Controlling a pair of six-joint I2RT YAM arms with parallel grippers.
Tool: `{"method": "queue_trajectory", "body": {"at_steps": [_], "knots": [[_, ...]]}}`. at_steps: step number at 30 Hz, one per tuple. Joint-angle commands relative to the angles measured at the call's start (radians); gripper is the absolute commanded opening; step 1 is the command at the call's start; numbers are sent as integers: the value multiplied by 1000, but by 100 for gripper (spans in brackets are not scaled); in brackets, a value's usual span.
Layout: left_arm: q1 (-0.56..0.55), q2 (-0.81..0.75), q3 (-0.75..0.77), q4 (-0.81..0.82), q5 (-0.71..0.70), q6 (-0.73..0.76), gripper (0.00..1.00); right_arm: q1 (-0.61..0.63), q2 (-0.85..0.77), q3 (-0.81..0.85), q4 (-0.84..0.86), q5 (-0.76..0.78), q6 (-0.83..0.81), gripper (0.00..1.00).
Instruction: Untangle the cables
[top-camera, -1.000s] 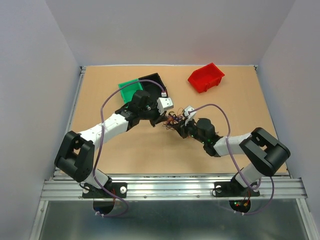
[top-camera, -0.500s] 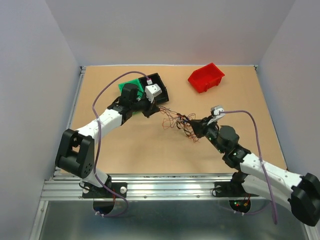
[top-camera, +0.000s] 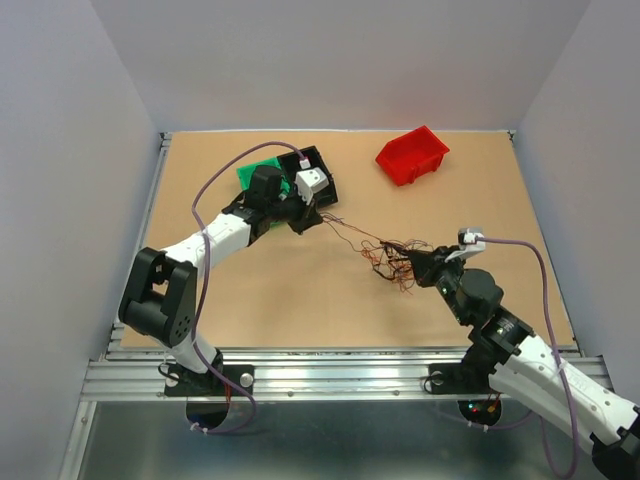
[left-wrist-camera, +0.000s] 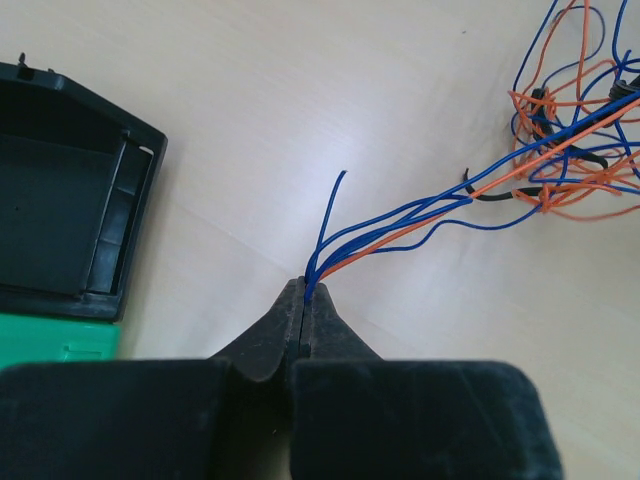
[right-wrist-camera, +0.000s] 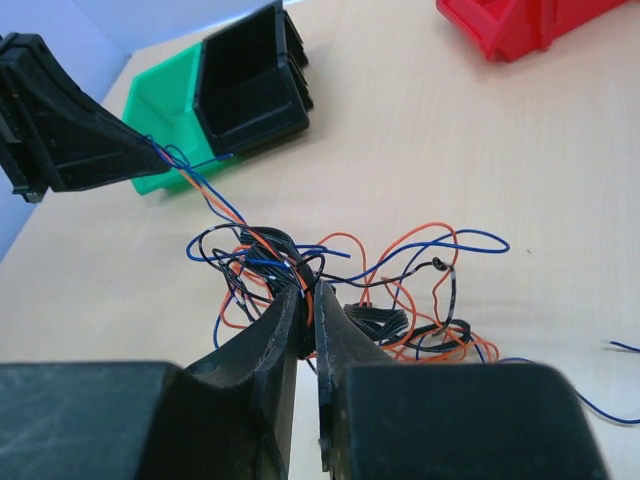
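The cables (top-camera: 390, 258) are a knot of thin blue, orange and black wires mid-table, with a few strands stretched up-left. My left gripper (top-camera: 318, 215) is shut on the ends of those blue and orange strands (left-wrist-camera: 400, 225), pinched at its tips (left-wrist-camera: 305, 290). The rest of the knot (left-wrist-camera: 560, 150) lies at that view's far right. My right gripper (top-camera: 412, 262) is shut on the black and orange core of the tangle (right-wrist-camera: 300, 260), which its jaws (right-wrist-camera: 310, 295) clamp with a narrow gap. Loose loops (right-wrist-camera: 440, 290) spread to the right of it.
A black bin (top-camera: 322, 157) and a green bin (top-camera: 258, 168) sit behind my left gripper, both also in the left wrist view (left-wrist-camera: 60, 200) (left-wrist-camera: 50, 340). A red bin (top-camera: 412, 155) stands at the back right. One stray blue wire end (right-wrist-camera: 610, 405) lies near the tangle.
The two grippers have pulled apart. The left went back-left toward the black bin, the right went right and up with the knot, and strands now stretch between them.
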Motion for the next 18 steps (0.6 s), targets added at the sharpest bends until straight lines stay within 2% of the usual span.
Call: {"method": "queue_trajectory", "body": {"at_steps": [1,4,5,7,9,11,12,16,18], "knots": [[7,-1,43,-10,-92,46,0,-8,26,1,-47,73,7,13],[2,0,42,4,-175,34,0,-7,78,13,-61,114,33,27],[7,-4,40,8,-196,20,0,-8,86,18,-64,145,47,41],[9,-24,31,24,-192,26,0,-7,100,19,-64,148,42,51],[3,-35,16,22,-126,40,0,-8,100,21,-64,140,39,53],[-14,-44,11,11,-95,77,0,-8,100,18,-61,102,19,62],[-43,-44,10,-5,-80,95,0,-7,106,12,-49,78,3,63],[-129,-47,3,-33,-127,150,0,-8,175,-12,138,-140,-149,72],[-137,-55,-3,-30,-130,150,0,-8,279,-10,218,-238,-178,73]]}}
